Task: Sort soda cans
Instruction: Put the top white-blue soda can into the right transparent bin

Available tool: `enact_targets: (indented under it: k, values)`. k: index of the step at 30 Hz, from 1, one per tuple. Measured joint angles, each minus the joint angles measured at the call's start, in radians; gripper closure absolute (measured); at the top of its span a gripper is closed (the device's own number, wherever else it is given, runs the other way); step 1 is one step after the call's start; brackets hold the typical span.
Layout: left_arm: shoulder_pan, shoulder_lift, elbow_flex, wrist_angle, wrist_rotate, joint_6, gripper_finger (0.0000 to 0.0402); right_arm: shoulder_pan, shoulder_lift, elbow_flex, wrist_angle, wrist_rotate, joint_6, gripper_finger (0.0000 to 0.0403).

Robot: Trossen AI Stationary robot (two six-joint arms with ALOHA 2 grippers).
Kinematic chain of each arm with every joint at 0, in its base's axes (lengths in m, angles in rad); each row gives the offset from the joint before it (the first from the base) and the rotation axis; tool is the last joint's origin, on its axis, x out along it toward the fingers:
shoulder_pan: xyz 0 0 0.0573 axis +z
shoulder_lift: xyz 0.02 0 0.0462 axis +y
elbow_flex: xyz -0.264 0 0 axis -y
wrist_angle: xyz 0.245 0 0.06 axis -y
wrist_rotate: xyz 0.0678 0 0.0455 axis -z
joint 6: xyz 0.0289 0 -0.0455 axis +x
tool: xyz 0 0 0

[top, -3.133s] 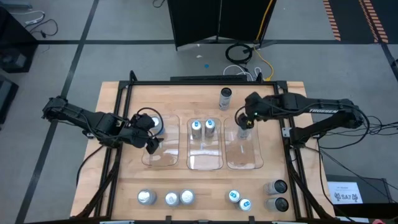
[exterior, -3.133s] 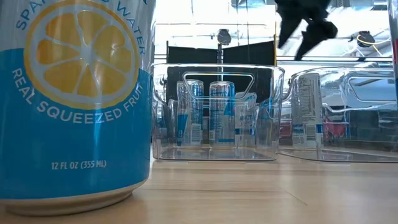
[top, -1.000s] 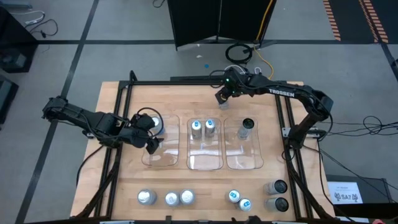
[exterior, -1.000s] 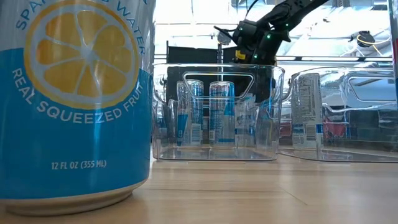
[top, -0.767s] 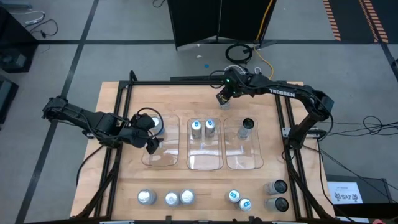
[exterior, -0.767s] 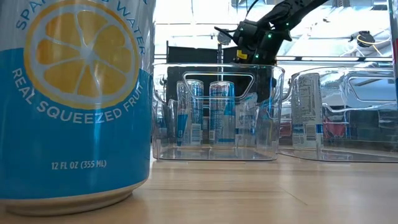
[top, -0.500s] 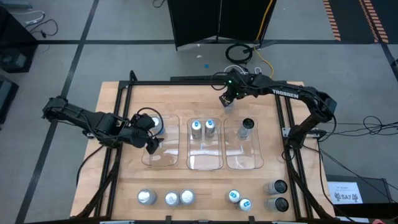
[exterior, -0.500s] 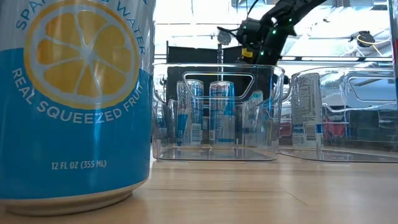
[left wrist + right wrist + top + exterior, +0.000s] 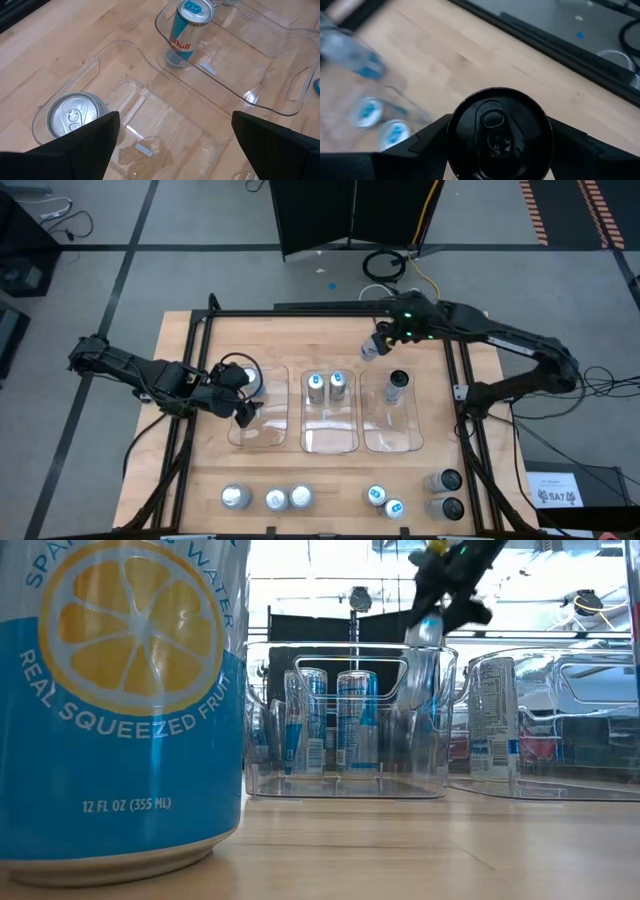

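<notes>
Wooden tabletop (image 9: 200, 470) is carrying three clear bins in a row, each seemingly meant for one can type. Left gripper (image 9: 243, 412) is hanging over the left bin (image 9: 272, 442) beside a silver can (image 9: 248, 378), fingers spread wide and empty, likely waiting. Blue-topped cans (image 9: 326, 384) are standing in the middle bin (image 9: 330, 442). Right gripper (image 9: 377, 344) is clamping a dark can (image 9: 499, 133), carrying it above the table's far side, probably toward the right bin (image 9: 392, 442) where another dark can (image 9: 397, 382) is sitting.

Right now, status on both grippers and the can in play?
Right gripper shut on black-topped can, lifted behind right bin. Left gripper open, over left bin. Nothing in the way.
</notes>
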Motion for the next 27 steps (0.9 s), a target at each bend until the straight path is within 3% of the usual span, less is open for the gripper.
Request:
enact_targets:
  k: [10,19,27]
  values:
    - [0.0,0.0,0.0,0.005,0.0,-0.001,0.0009,0.162,-0.137,0.002,-0.051,0.001,0.106,0.0142]
    - [0.0,0.0,0.0,0.028,0.0,0.0,0.0009,0.344,-0.115,0.002,-0.062,0.041,0.192,0.0142]
    - [0.0,0.0,0.0,0.028,0.0,-0.001,0.0009,0.406,-0.055,0.002,-0.114,0.093,0.23,0.0142]
